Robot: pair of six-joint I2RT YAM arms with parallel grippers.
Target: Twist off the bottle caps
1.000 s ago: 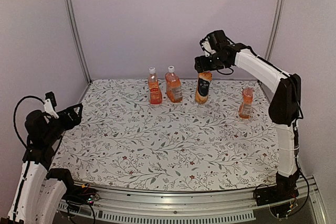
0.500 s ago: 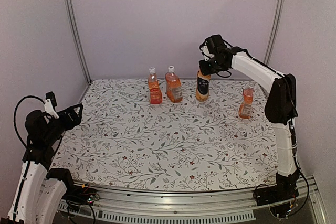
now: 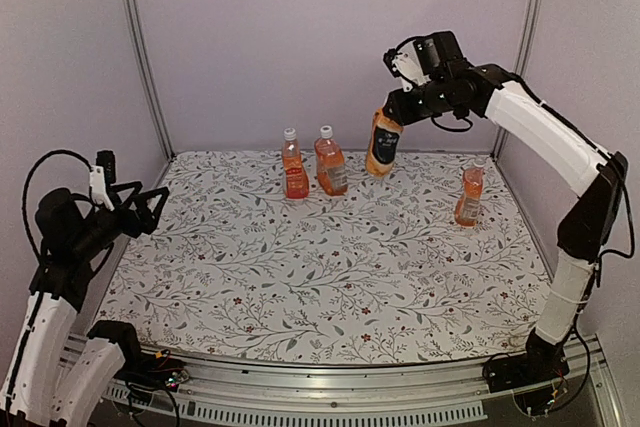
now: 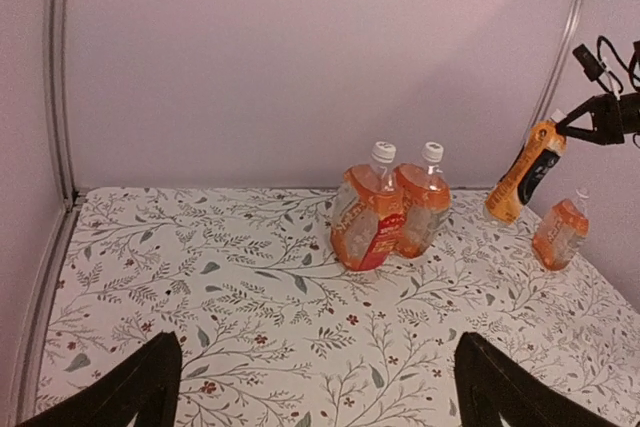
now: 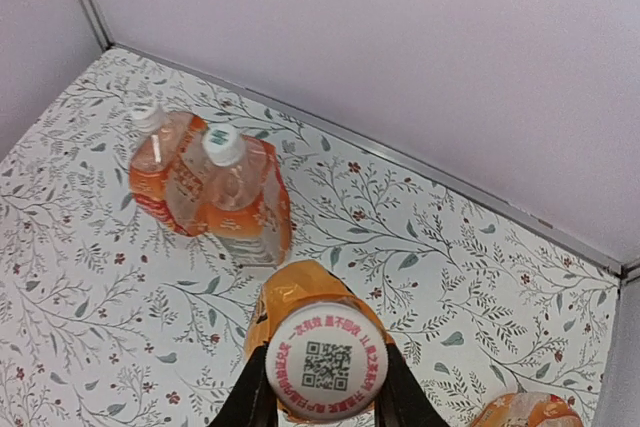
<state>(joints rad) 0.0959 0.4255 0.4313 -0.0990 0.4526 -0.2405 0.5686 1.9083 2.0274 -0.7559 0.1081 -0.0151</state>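
Now, in the upper right of the overhead view, the right gripper (image 3: 399, 112) is pinched onto the top of the tilted bottle (image 3: 382, 145). The bottle hangs from it at a slant, its base pointing toward the lower left of the frame and seemingly clear of the worktop (image 3: 320, 277). In the right wrist view the two fingers (image 5: 262, 399) press on either side of the held cap (image 5: 327, 362). This is a white disc printed with a QR code at the bottom centre of the frame, with the orange body showing beyond it.

Just left of the tilted bottle, in the upper middle of the overhead view, the bottle pair (image 3: 312, 167) stands upright and close together. Each carries its top: the left cap (image 3: 289, 134) and the middle cap (image 3: 325, 132). Toward the right edge the lone bottle (image 3: 468, 197) stands upright, well apart from the pair. The lone bottle's cap (image 4: 583, 192) shows as a small white top in the left wrist view.

At the left edge of the overhead frame the left gripper (image 3: 148, 209) hovers by the worktop's left border, jaws spread wide and holding nothing. In its own wrist view the dark fingertips (image 4: 140, 392) sit in the bottom corners, with floral worktop between them
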